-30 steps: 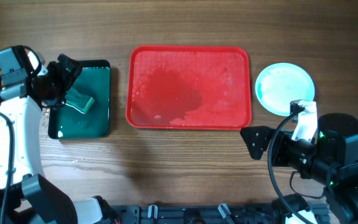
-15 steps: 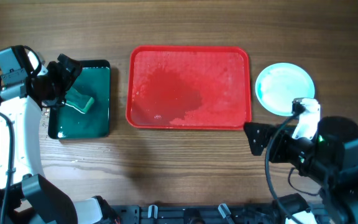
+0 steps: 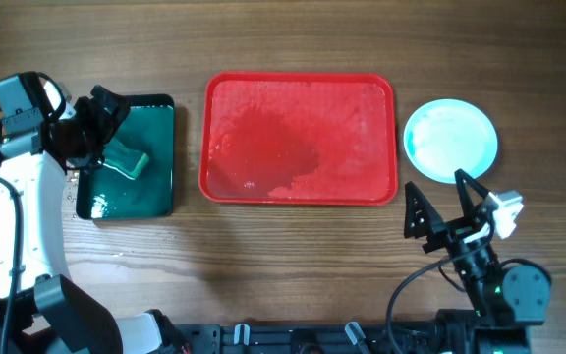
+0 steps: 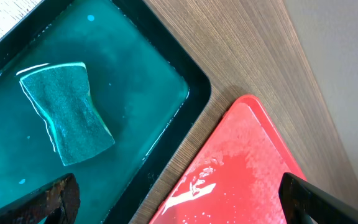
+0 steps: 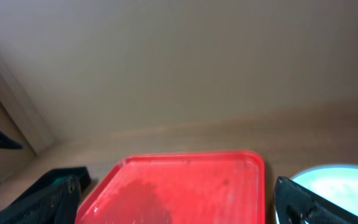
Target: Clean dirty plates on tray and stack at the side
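The red tray [image 3: 299, 138] lies in the middle of the table with no plate on it; its surface looks wet. It also shows in the left wrist view [image 4: 241, 174] and the right wrist view [image 5: 179, 186]. A stack of plates [image 3: 450, 140] with a light turquoise one on top sits on the table right of the tray; its edge shows in the right wrist view [image 5: 340, 180]. My right gripper [image 3: 443, 203] is open and empty, raised near the front right, tilted up. My left gripper [image 3: 106, 116] is open and empty over the dark tray.
A dark green-black tray [image 3: 155, 187] holding water and a teal sponge [image 3: 126, 157] sits left of the red tray; the sponge also shows in the left wrist view [image 4: 64, 118]. Water drops lie on the wood by the left arm.
My right arm has come down a little and tilted its gripper up to point level toward the back. The left arm has not moved.
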You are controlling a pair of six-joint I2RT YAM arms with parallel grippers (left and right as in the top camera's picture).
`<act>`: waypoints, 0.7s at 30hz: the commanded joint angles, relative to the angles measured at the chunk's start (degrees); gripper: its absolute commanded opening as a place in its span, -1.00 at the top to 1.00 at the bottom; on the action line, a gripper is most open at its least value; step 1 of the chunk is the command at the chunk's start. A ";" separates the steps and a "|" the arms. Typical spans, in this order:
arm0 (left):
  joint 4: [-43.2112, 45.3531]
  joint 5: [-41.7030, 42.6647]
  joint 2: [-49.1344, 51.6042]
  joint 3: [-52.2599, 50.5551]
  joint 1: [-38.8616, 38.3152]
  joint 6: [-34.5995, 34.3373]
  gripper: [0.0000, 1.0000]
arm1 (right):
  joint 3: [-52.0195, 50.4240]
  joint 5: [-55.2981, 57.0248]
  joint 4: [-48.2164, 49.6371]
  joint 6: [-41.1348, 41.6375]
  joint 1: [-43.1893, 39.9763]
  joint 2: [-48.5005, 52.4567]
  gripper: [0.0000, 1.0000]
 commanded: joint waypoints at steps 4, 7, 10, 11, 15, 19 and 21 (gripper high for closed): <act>0.04 0.70 0.02 -0.15 -0.22 0.92 -1.00 | -9.84 4.48 7.30 5.29 0.00 -5.64 -1.00; 0.02 0.70 0.02 -0.15 -0.22 0.90 -1.00 | -11.15 8.57 7.61 5.95 0.94 -5.62 -1.00; 0.04 0.70 0.02 -0.15 -0.22 0.90 -1.00 | -12.09 14.51 7.69 5.92 2.97 -5.62 -1.00; 0.02 0.70 0.02 -0.15 -0.22 0.90 -1.00 | -12.50 16.90 7.45 5.92 3.87 -5.62 -0.99; 0.04 0.70 0.02 -0.15 -0.22 0.90 -1.00 | -12.48 19.39 5.92 0.90 4.83 -5.62 -0.99; 0.04 0.70 0.02 -0.15 -0.22 0.92 -1.00 | -12.48 18.43 4.63 -12.46 4.83 -5.62 -1.00; 0.04 0.70 0.02 -0.15 -0.22 0.90 -1.00 | -12.48 18.27 4.57 -18.16 4.83 -5.62 -0.99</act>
